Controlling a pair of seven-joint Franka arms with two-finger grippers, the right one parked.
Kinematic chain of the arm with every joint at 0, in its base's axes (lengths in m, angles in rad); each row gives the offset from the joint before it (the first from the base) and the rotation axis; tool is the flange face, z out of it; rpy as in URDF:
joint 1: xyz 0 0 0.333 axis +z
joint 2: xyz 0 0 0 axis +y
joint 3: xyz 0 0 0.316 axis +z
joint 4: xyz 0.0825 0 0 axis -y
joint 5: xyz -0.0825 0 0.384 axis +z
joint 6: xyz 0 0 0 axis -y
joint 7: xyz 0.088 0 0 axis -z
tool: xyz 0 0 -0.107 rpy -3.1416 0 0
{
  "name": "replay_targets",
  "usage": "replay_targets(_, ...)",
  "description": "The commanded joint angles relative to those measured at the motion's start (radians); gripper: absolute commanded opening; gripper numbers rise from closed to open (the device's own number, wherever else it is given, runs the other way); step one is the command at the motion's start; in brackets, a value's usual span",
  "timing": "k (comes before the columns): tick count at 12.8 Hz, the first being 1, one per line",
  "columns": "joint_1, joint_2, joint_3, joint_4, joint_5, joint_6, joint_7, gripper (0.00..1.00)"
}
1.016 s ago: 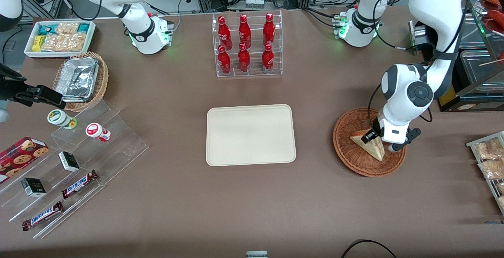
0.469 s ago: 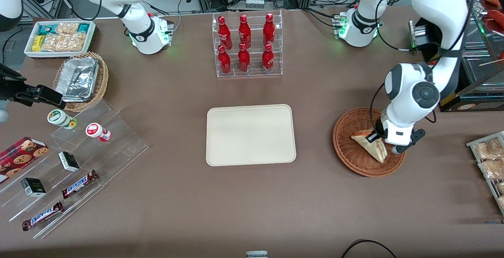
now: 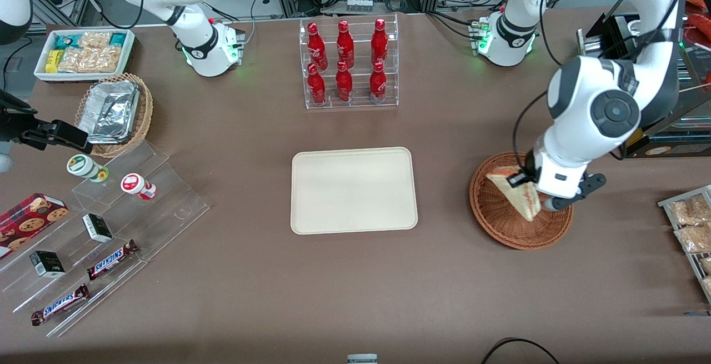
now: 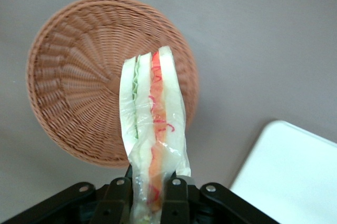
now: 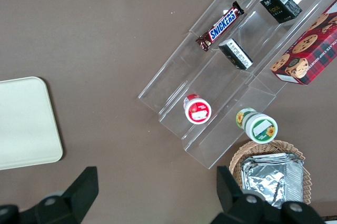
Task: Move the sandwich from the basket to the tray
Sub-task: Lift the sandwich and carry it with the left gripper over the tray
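- Tool clamps the sandwich by one end, above the basket.
- Sandwich hangs clear, ready for carrying to the tray.

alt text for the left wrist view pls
The gripper holds a clear-wrapped triangular white-bread sandwich with red and green filling, jaws shut on its end, lifted above a round reddish-brown wicker basket. A corner of the flat cream tray lies beside it on the brown table.
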Motion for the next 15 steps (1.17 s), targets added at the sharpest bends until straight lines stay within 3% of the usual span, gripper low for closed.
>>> replay_targets(1,-0.024,0.053,-0.088,0.093,0.015,-0.042,-0.020,0.18)
replay_targets(9,-0.314,0.308,-0.092,0.330,0.017,-0.030,-0.023,0.18)
replay_targets(15,-0.460,0.490,-0.089,0.417,0.133,0.092,-0.071,0.18)
